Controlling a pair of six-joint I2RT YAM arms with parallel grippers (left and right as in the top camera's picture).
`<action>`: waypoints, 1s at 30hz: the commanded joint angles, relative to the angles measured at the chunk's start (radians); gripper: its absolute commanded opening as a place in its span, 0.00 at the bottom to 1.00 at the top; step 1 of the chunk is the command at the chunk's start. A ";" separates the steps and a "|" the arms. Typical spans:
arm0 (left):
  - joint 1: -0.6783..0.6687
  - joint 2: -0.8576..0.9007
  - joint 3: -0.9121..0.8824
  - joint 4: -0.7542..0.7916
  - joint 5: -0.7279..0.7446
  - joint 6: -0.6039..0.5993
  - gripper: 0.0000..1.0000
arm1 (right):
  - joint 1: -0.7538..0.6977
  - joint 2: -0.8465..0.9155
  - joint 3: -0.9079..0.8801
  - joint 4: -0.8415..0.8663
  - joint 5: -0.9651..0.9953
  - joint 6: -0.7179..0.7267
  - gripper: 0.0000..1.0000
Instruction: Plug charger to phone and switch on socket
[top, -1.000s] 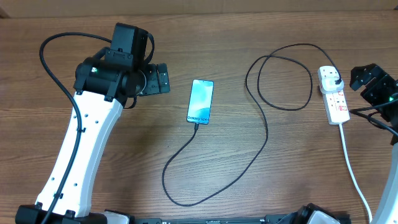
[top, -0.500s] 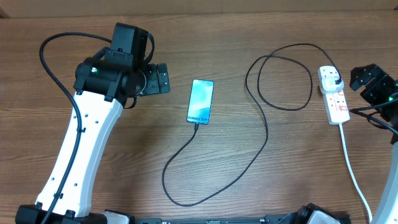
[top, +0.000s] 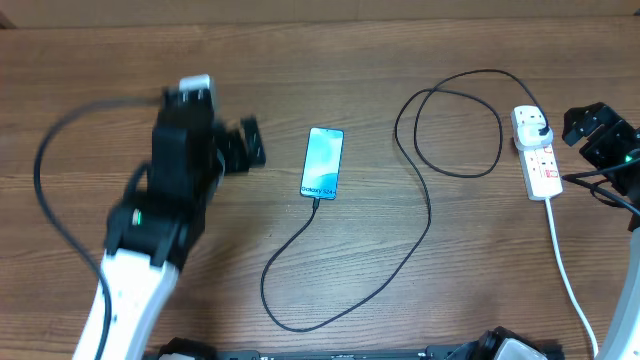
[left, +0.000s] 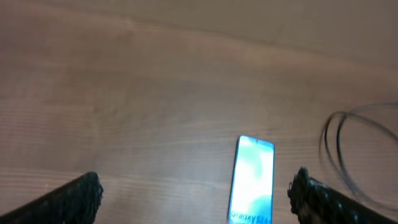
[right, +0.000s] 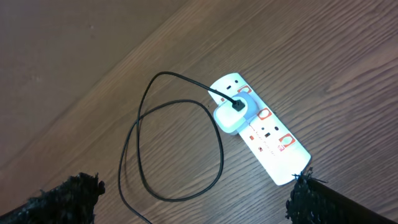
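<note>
Right end effector (right: 193, 199): fingers spread wide, holding nothing, hovering above and just beside the socket (right: 273, 146). The socket lies flat on the counter (top: 480, 300) at its right side. Seen from overhead, its long axis runs far to near with a slight tilt. The plug (right: 231, 117) is seated in its middle outlet and the white cord (top: 568, 280) leaves from its near end. From the plug the charger (top: 430, 212) loops loosely, sweeps toward the near edge, and rises to meet the near end of the phone (top: 323, 162). It appears already connected there, though how well it is seated is too small to confirm. The phone lies screen up at mid-counter, well apart from the socket. Its long axis also runs far to near, with the text end and port facing the near edge. Left end effector (left: 196, 199): fingers spread, empty, above the counter beside the phone and blurred in the overhead view. Judgement: the step in hand is switching on the socket. The red switches (right: 264, 114) sit along the strip, and their on or off state cannot be read. To do it well, bring one fingertip straight down on the switch beside the occupied outlet. Press vertically so the light strip does not skid. Stay off the plug and the charger loop, so nothing tugs at the phone end.
</note>
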 joint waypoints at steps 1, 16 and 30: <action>0.016 -0.209 -0.283 0.285 0.089 0.128 1.00 | 0.005 0.000 0.005 0.002 0.007 0.003 1.00; 0.335 -1.017 -1.099 0.958 0.288 0.275 1.00 | 0.005 0.000 0.005 0.002 0.007 0.004 1.00; 0.375 -1.127 -1.100 0.521 0.265 0.407 1.00 | 0.005 0.000 0.005 0.002 0.007 0.004 1.00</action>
